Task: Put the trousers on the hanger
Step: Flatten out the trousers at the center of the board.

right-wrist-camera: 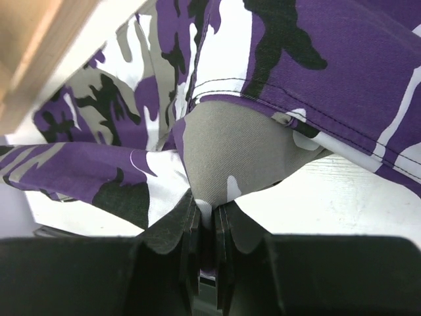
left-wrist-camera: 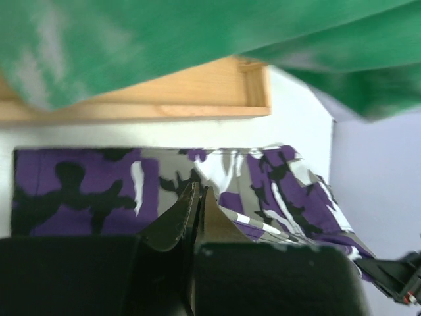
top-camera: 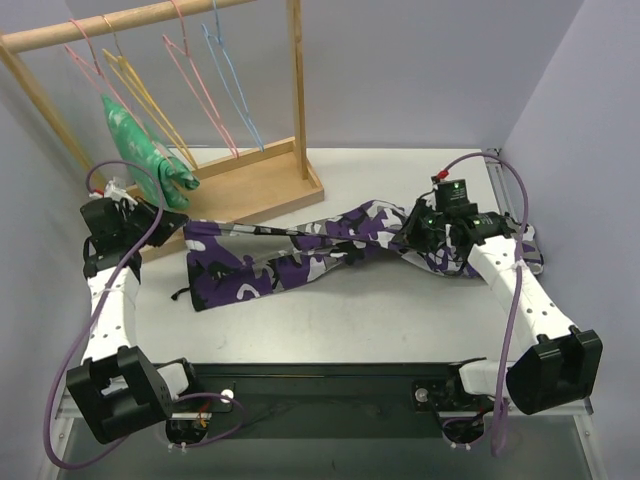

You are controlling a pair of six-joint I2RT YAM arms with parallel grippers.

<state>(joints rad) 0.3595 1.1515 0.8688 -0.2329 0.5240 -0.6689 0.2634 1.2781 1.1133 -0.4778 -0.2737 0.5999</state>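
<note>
Right gripper first: its jaws are pinched tight on a grey-and-white fold of the trousers, with the cloth bunched up right at the tips. Past that fold, the rest of the camo fans out ahead of the jaws over the white table.

Left gripper: jaws pressed together, the edge of the trousers between them. Straight ahead of the tips is the flat purple end of the trousers. Beyond that is the wooden rack base, and furthest out the green garment hangs across the top of that view.

From the top camera, the trousers lie on the table, stretched between the two grippers and twisted about midway. The hanger, the yellow one, hangs on the rack's rail well beyond the left jaws. It sits between the pink hangers, with the blue hanger further along, and it's well apart from the trousers.
</note>
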